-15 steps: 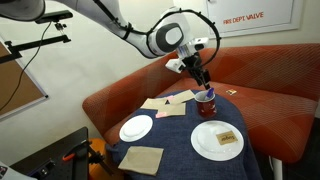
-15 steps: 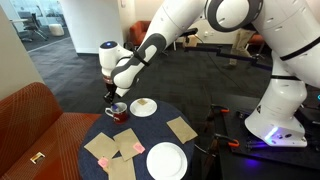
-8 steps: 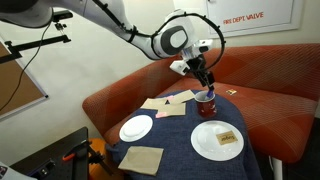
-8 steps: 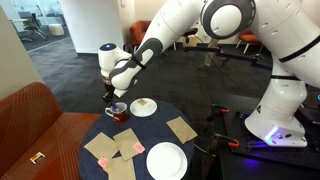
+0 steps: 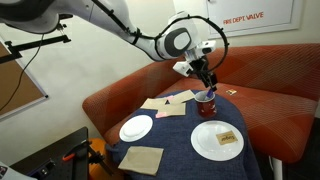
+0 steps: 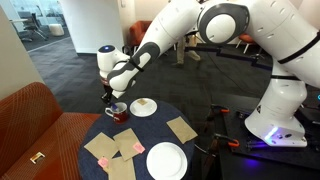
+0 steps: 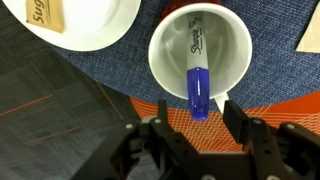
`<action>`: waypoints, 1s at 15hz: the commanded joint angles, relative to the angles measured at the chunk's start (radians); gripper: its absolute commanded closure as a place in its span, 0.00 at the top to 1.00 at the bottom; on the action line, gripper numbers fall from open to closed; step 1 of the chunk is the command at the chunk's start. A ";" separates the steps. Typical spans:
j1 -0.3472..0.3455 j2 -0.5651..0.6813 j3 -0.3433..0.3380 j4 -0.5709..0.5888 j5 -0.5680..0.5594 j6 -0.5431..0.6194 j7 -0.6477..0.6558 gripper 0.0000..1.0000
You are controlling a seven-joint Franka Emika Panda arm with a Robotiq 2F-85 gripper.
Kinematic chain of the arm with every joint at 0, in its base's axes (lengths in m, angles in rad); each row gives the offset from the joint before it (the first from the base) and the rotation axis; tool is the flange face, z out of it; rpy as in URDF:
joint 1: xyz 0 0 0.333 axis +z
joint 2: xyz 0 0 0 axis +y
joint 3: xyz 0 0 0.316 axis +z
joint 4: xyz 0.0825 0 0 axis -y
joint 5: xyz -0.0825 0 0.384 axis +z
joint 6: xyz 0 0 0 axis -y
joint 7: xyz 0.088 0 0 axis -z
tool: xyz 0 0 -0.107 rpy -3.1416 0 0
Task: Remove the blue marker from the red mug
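Note:
The red mug (image 5: 207, 103) stands on the blue-clothed round table, also seen in an exterior view (image 6: 117, 111). In the wrist view I look straight down into its pale inside (image 7: 226, 50). The blue marker (image 7: 197, 88) leans inside it, its blue end sticking over the rim toward me. My gripper (image 7: 197, 126) is open, one finger on each side of the marker's blue end, just above the mug and not touching it. In both exterior views the gripper (image 5: 206, 86) (image 6: 110, 97) hovers right over the mug.
Two white plates (image 5: 136, 127) (image 5: 217, 140) lie on the table, one holding a small tan item; they also show in an exterior view (image 6: 143, 106) (image 6: 166, 160). Tan napkins (image 5: 141, 159) (image 6: 182, 129) and pink notes (image 6: 129, 150) lie around. A red sofa (image 5: 262, 92) wraps the table.
The arm has shifted slightly, bringing the gripper a little closer over the mug. The mug and marker have not moved.

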 commanded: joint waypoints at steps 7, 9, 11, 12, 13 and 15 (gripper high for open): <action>-0.002 0.048 -0.005 0.092 0.040 -0.071 0.008 0.40; -0.001 0.053 -0.005 0.097 0.041 -0.077 0.007 0.34; 0.000 0.057 -0.005 0.100 0.041 -0.081 0.008 0.29; 0.000 0.057 -0.005 0.099 0.041 -0.082 0.007 0.20; 0.000 0.057 -0.005 0.099 0.040 -0.084 0.008 0.10; 0.003 0.049 -0.008 0.092 0.037 -0.080 0.008 0.03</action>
